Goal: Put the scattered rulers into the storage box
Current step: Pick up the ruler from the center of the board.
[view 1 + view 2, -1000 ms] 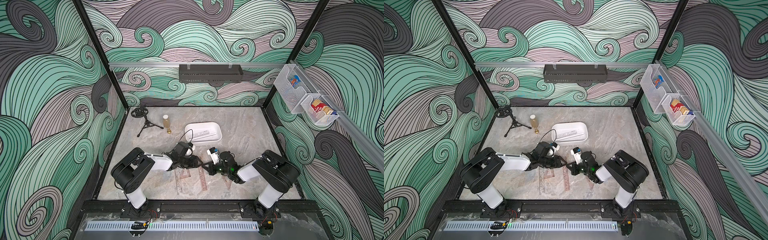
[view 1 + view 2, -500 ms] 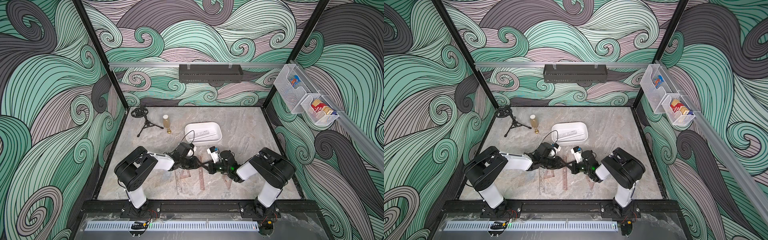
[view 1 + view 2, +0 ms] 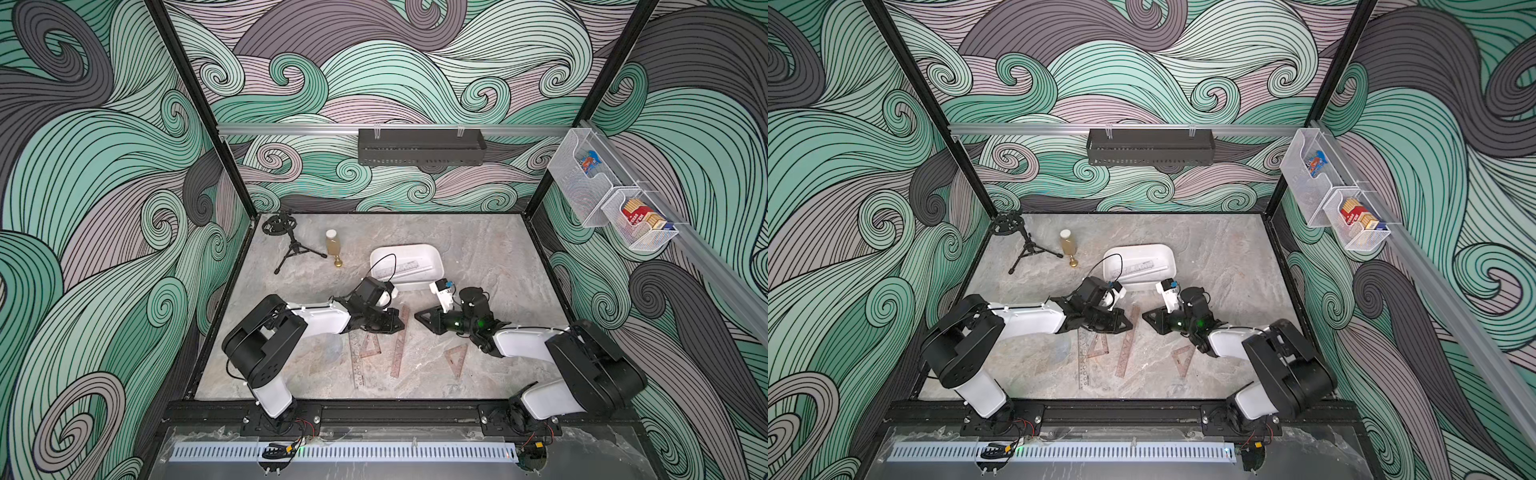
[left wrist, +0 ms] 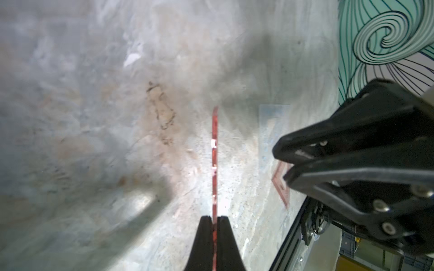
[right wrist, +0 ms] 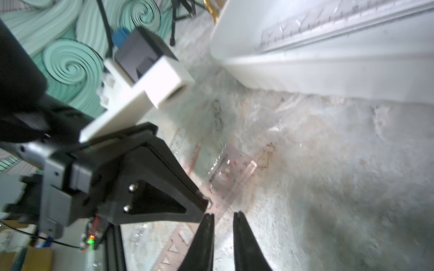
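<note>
Swirl-patterned walls close in a marbled counter (image 3: 490, 249). Toward its front lie the rulers not yet stored: a long straight ruler (image 3: 356, 368) with a triangle (image 3: 371, 347) right against it, and a second triangle (image 3: 456, 360) well apart on the right arm's side. Between them a pinkish ruler (image 3: 399, 349) slants across, pinched near one end by the left end effector (image 4: 213, 218), whose jaws are closed flat on it. Whether its far end rests on the counter I cannot tell. Facing it at close range, the right end effector (image 5: 223, 217) stands narrowly parted and grips nothing. Just behind both sits the white storage box (image 3: 415, 284), with at least one clear ruler (image 3: 401, 266) lying inside. The job looks early: one in the box, one in hand, three to fetch. A small tripod (image 3: 291, 247) and a bottle (image 3: 332, 243) stand near the far corner.
</note>
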Controlling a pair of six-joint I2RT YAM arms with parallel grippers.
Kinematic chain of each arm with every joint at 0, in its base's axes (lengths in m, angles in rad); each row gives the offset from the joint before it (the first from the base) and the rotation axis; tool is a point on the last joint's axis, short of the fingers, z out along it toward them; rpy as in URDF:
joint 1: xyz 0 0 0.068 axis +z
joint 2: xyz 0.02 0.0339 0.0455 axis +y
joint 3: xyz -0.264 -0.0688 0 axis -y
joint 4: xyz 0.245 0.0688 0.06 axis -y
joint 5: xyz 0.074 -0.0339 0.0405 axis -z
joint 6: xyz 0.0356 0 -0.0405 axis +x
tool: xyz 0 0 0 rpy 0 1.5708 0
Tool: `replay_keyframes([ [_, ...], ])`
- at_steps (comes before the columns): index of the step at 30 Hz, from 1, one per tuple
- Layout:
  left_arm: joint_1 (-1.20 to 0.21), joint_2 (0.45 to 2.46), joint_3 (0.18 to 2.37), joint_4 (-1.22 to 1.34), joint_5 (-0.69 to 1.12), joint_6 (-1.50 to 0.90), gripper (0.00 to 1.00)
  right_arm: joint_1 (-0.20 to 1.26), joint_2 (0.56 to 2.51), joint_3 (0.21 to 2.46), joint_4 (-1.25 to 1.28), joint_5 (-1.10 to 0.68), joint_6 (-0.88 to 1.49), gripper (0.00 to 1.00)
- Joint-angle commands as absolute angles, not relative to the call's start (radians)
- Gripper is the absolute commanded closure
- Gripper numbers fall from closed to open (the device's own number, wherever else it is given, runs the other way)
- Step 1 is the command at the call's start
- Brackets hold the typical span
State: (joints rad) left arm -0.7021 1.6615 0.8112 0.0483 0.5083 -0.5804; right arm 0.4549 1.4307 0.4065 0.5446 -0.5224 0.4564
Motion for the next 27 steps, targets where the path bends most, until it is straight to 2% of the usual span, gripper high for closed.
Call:
replay_keyframes([
  [1,-0.684,1.588,0.877,-0.053,0.608,-0.447,1.00,0.413,1.371,0.443,0.493,-0.666,0.436,0.61],
  [7,-0.666,1.524,0.901,-0.092,0.771,-0.377,1.00,0.397,1.390,0.449,0.596,-0.797,0.485,0.42],
  [11,-0.658,1.502,0.887,-0.080,0.823,-0.374,1.00,0.399,1.404,0.438,0.724,-0.864,0.572,0.39],
  [15,-0.655,1.501,0.876,-0.076,0.833,-0.374,1.00,0.399,1.389,0.425,0.801,-0.882,0.625,0.46],
  [22,-0.652,1.495,0.868,-0.070,0.837,-0.375,1.00,0.393,1.388,0.427,0.819,-0.873,0.642,0.78],
  [25,-0.652,1.494,0.873,-0.080,0.812,-0.377,1.00,0.393,1.391,0.403,0.871,-0.860,0.682,0.89],
  [27,-0.652,1.493,0.884,-0.099,0.780,-0.371,1.00,0.391,1.393,0.393,0.901,-0.846,0.702,0.92],
])
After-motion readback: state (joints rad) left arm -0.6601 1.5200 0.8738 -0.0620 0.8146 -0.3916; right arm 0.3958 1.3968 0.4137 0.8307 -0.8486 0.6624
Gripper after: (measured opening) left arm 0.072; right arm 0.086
